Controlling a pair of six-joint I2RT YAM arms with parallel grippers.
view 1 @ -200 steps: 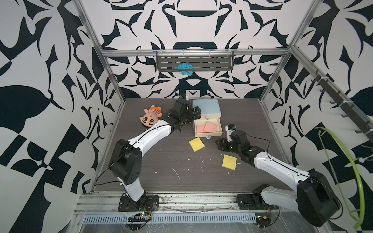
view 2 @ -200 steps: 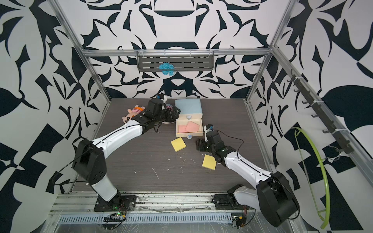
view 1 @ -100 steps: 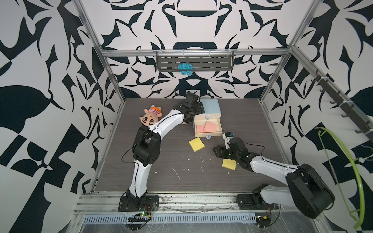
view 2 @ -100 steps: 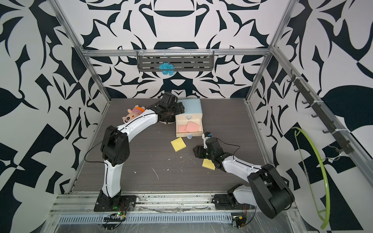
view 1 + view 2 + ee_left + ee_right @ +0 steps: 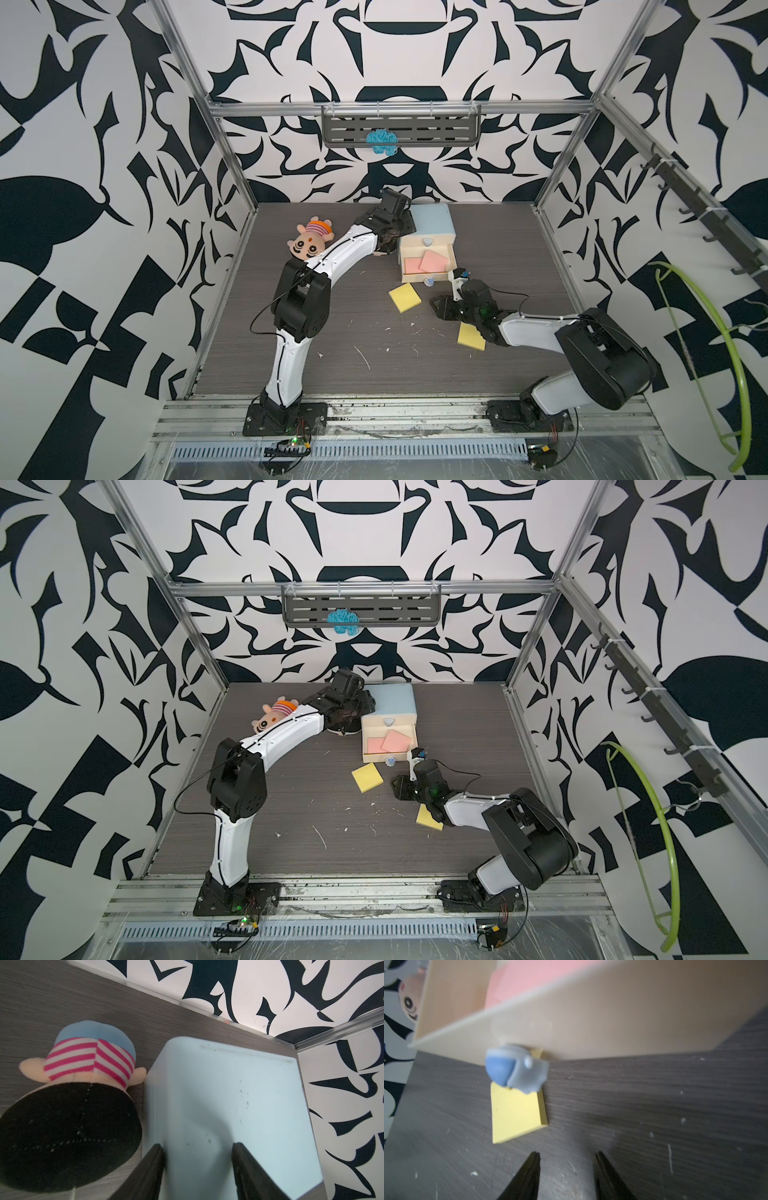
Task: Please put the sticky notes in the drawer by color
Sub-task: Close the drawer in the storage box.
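The right gripper hangs low over the table, its two fingers a modest gap apart with nothing between them. It is aimed at the bluish knob on the pulled-out drawer. Beyond the tips a yellow pad lies flat on the table near the drawer front, partly hidden by the knob in this view. The left gripper is at the cabinet, fingers also parted, with only a pale blue face of the cabinet showing between them; whether they touch it I cannot tell. In both top views the cabinet's front faces the arm bases, and the open drawer (a lower one; which, I cannot tell) slides out that way, its long side running left to right. It holds two pink pads: one square with the tray, the other pink pad askew and overlapping it. The top drawer is shut. The pads are square, so none has a long side. The yellow one sits skewed to the drawer front, and a second yellow pad lies partly under the right arm. A plush doll lies left of the cabinet.
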